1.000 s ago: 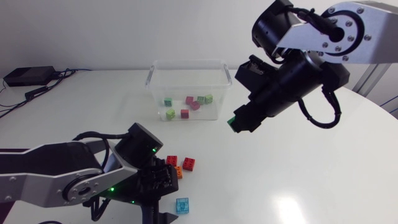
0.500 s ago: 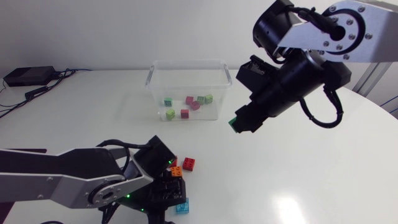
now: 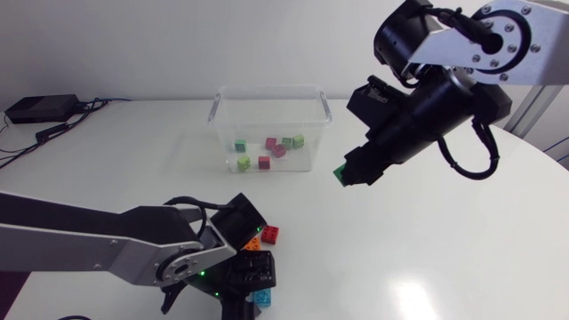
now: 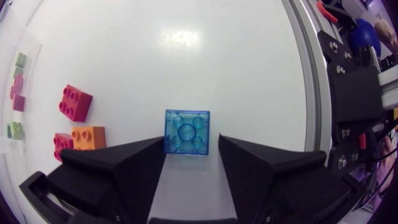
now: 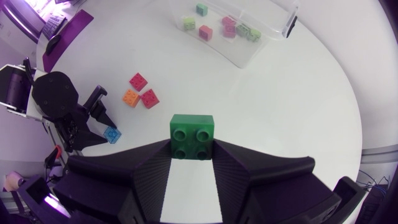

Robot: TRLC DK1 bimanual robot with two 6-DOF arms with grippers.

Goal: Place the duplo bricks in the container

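A clear blue brick (image 4: 186,130) lies on the white table, its near half between the fingers of my left gripper (image 4: 191,139). One finger touches its side and the other stands a little off, so the gripper is open. From above, the left gripper (image 3: 257,286) is low at the front edge, over the blue brick (image 3: 262,299). My right gripper (image 5: 193,148) is shut on a green brick (image 5: 193,135), held in the air to the right of the clear container (image 3: 267,90). The green brick (image 3: 340,173) shows at the tip of that gripper (image 3: 347,171).
Two red bricks (image 4: 76,102) (image 4: 62,143) and an orange brick (image 4: 89,138) lie beside the left gripper. The container (image 5: 273,28) holds several green and red bricks (image 3: 264,162). A black box with cables (image 3: 40,108) sits at the far left.
My left arm has swung right and down over the blue brick, and its fingers have narrowed around it. The right arm has shifted slightly right with the green brick.
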